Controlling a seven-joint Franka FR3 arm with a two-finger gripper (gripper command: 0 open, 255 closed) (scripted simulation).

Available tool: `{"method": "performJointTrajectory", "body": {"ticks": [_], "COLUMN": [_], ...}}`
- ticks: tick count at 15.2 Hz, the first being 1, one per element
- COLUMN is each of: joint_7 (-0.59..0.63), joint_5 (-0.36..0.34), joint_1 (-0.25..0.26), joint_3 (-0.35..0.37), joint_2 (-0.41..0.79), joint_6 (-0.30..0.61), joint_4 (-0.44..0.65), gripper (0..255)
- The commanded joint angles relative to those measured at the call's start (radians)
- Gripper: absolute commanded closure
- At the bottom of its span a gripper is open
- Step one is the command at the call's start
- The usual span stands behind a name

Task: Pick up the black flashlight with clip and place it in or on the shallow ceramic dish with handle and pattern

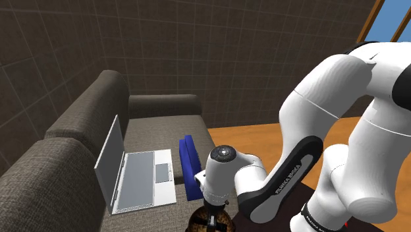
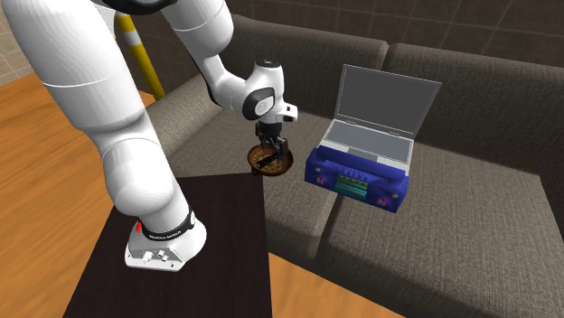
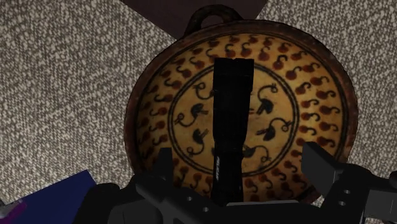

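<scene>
Job nearly done: my jaws stand open over the shallow brown round dish with loop handle and yellow spotted pattern [image 3: 318, 83] on the grey fabric sofa [image 3: 63, 76]. The slim black flashlight [image 3: 232, 108] lies inside it (long axis running straight out between the jaws), untouched.

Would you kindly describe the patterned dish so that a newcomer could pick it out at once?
Find the grey-brown sofa; on its seat, at the end beside the dark stand, lies a shallow dish. Unlike the blue box and open laptop, it is yellowish with dark squiggles, has a loop handle, and holds a black flashlight.
</scene>
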Motion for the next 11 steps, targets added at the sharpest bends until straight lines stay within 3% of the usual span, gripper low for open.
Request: {"method": "performJointTrajectory", "body": {"ticks": [1, 3, 11], "joint_7": [-0.037, -0.066, -0.065], "joint_5": [0.049, 0.088, 0.088], "joint_1": [-0.001, 0.007, 0.009], "joint_3": [0.007, 0.005, 0.003], "joint_2": [-0.067, -0.140, -0.140], "joint_6": [-0.067, -0.144, -0.144], "joint_4": [0.003, 0.009, 0.009], "gripper": [0, 0, 0]}}
